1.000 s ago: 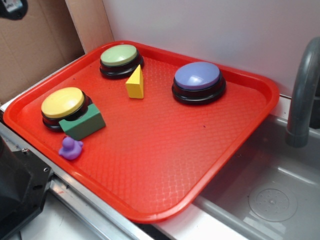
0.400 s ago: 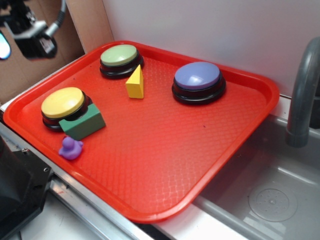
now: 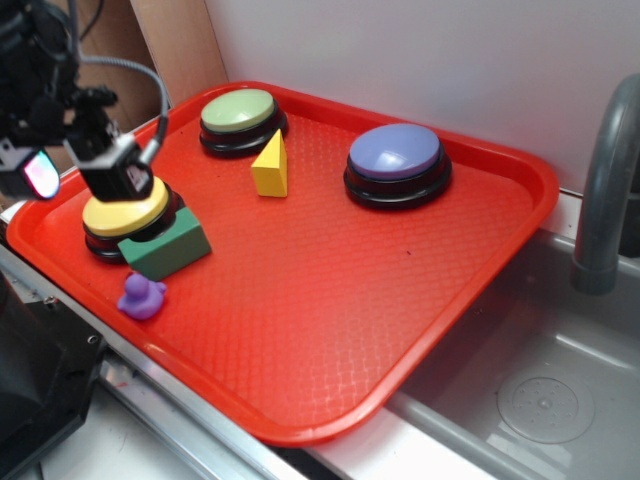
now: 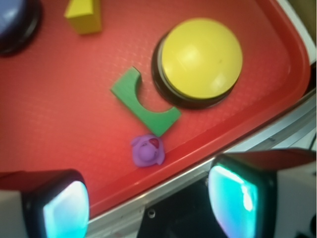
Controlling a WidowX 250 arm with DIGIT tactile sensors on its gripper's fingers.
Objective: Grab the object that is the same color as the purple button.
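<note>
The tiny purple duck toy (image 3: pixel 142 297) lies near the front left rim of the red tray (image 3: pixel 330 300), just in front of the green block. The purple button (image 3: pixel 395 155) stands at the tray's back right, and only its edge (image 4: pixel 9 20) shows in the wrist view. My gripper (image 3: pixel 78 175) hangs open above the tray's left edge, over the yellow button and behind the duck. In the wrist view the duck (image 4: pixel 147 149) lies ahead of the empty gap of the gripper (image 4: pixel 151 208), whose two fingers stand wide apart.
A green block (image 3: pixel 168 245) leans against the yellow button (image 3: pixel 125 215), close to the duck. A yellow wedge (image 3: pixel 270 165) and a green button (image 3: pixel 238 110) stand farther back. A sink (image 3: pixel 540 400) and grey faucet (image 3: pixel 605 190) are to the right, and cardboard is at the left.
My gripper has come down and to the right from the upper left corner, and now hangs over the yellow button. Nothing on the tray has moved.
</note>
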